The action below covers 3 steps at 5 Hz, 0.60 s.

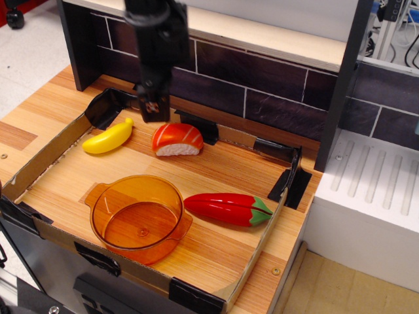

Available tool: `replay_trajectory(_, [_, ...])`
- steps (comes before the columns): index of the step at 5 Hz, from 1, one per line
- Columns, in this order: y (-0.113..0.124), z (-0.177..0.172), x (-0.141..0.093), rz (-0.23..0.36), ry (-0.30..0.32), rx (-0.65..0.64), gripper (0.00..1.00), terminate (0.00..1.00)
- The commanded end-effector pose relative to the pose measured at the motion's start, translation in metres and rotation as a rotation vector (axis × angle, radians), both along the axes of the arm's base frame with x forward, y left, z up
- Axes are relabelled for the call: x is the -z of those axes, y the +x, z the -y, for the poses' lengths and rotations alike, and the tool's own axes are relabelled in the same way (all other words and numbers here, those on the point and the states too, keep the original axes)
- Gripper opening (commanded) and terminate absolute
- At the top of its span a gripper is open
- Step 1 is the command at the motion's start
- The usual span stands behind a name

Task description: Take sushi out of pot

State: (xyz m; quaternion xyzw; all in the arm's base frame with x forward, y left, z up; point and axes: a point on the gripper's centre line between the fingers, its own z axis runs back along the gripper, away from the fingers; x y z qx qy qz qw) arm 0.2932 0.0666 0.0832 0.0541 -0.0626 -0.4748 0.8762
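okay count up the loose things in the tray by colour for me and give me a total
Yellow: 1, the banana
Orange-red with white: 1, the sushi
Translucent orange: 1, the pot
Red with green stem: 1, the pepper
Total: 4

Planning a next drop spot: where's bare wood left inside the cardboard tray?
Free: the right-rear stretch between the sushi and the tray's right wall, behind the red pepper; also the left strip between the banana and the pot. Crowded: the front, where pot and pepper nearly meet, and the rear left under the gripper.
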Motion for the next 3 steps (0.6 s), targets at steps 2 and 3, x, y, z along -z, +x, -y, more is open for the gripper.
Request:
replay_trajectory(2, [-0.0065,-0.0179,-0.0365,0.075,-0.006,-0.006,1.0,0.0])
replay_trajectory(3, [-0.0065,-0.0179,-0.0365,0.075,-0.006,-0.006,1.0,1.0])
